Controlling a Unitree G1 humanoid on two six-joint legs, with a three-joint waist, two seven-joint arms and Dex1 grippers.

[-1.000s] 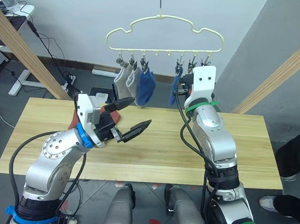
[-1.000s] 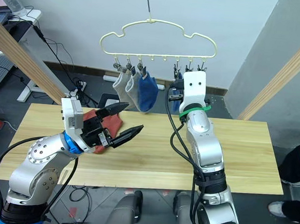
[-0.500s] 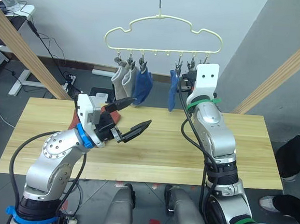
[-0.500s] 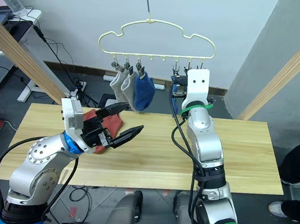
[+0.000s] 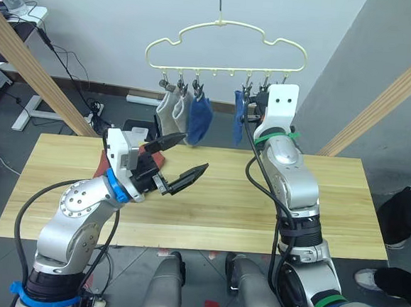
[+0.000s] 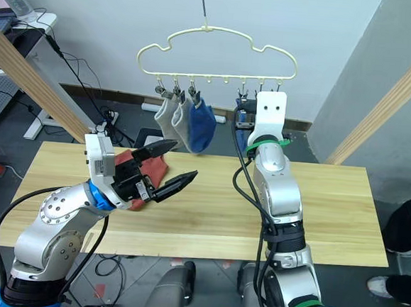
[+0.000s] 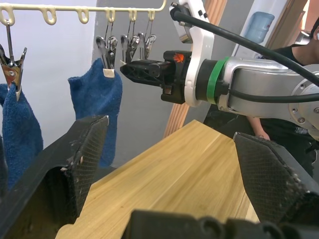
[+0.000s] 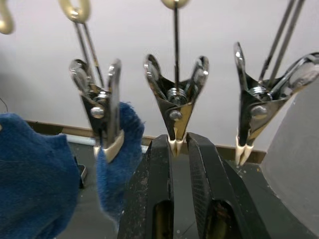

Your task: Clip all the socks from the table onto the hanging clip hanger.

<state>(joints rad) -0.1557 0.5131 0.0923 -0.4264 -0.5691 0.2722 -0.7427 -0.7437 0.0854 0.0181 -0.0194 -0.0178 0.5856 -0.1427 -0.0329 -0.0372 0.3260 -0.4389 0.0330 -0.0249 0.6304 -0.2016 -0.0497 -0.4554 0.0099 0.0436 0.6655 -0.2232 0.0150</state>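
While the pale yellow cloud-shaped wire hanger (image 5: 226, 47) hangs above the pale wooden plank table (image 5: 258, 207) in the left eye view, two light grey socks (image 5: 172, 110) and one blue knit sock (image 5: 200, 119) dangle from its silver clips, with another blue sock (image 5: 239, 118) further along. Rust-red socks (image 6: 151, 169) lie on the table behind the left gripper (image 5: 178, 160), whose fingers are spread wide and empty. From the right wrist, the right gripper (image 8: 178, 144) has its fingers nearly together just under a silver clip (image 8: 176, 102).
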